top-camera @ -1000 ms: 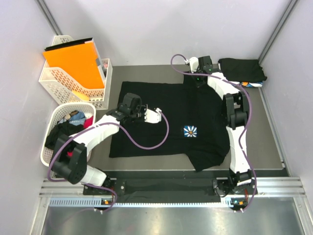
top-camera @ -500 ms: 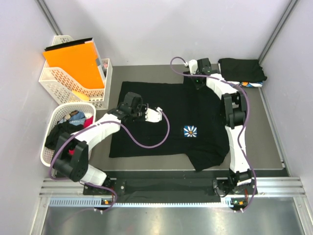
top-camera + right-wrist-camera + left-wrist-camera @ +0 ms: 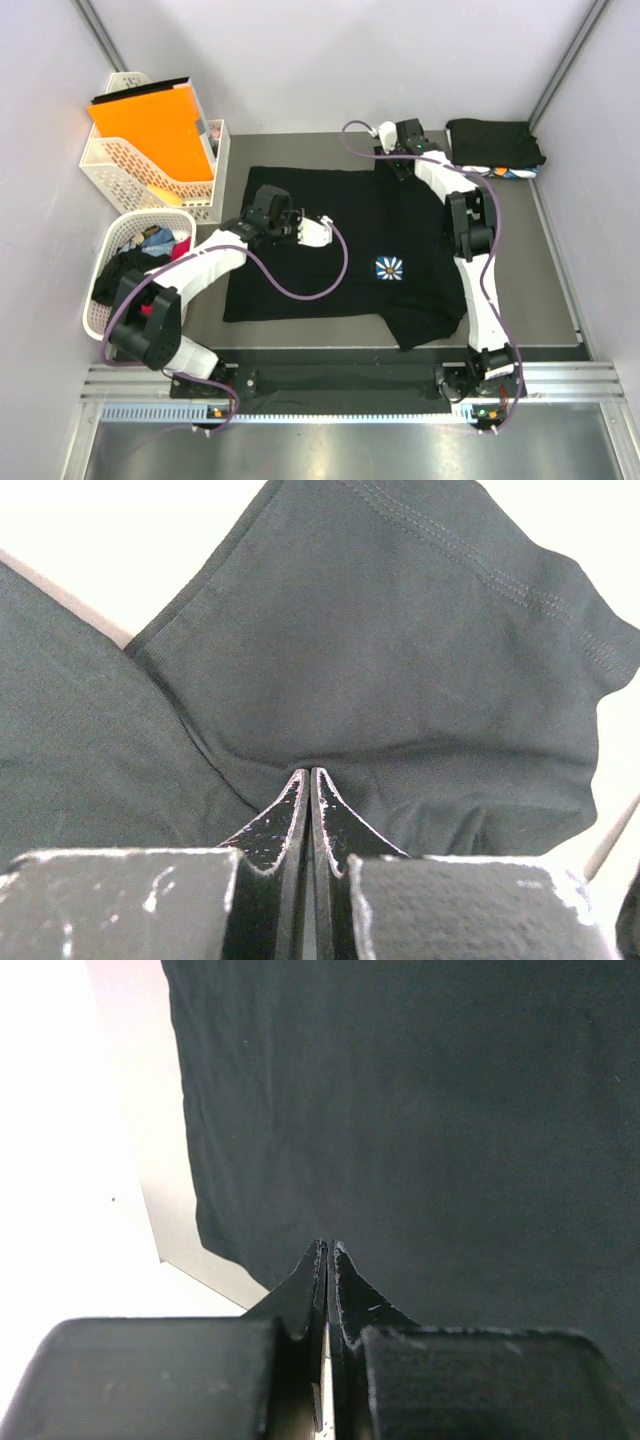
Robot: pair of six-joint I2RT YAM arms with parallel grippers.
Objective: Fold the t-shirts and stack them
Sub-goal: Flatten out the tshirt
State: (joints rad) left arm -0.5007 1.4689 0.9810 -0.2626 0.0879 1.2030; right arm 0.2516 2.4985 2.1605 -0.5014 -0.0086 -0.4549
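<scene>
At the far left a white lattice basket (image 3: 205, 190) holds an orange folder (image 3: 152, 125), and below it a second basket (image 3: 100, 318) holds loose coloured clothes (image 3: 150, 245). The left gripper (image 3: 318, 232) lies over the left half of the black t-shirt (image 3: 340, 290), which is spread flat on the grey table (image 3: 300, 150). In its wrist view the jaws are pressed together, tips (image 3: 327, 1250) meeting over the cloth (image 3: 420, 1110) just inside the shirt's edge, with nothing between them. The flower print (image 3: 389, 268) lies right of the shirt's middle. The right gripper (image 3: 392, 165) is at the shirt's far edge, near a sleeve. Its jaws are also closed tight, tips (image 3: 308, 775) at the crease where the sleeve meets the body (image 3: 400, 650); whether any cloth is pinched there cannot be told. At the far right lies a folded stack of black shirts (image 3: 495, 143), well apart from the left gripper but close to the right one
</scene>
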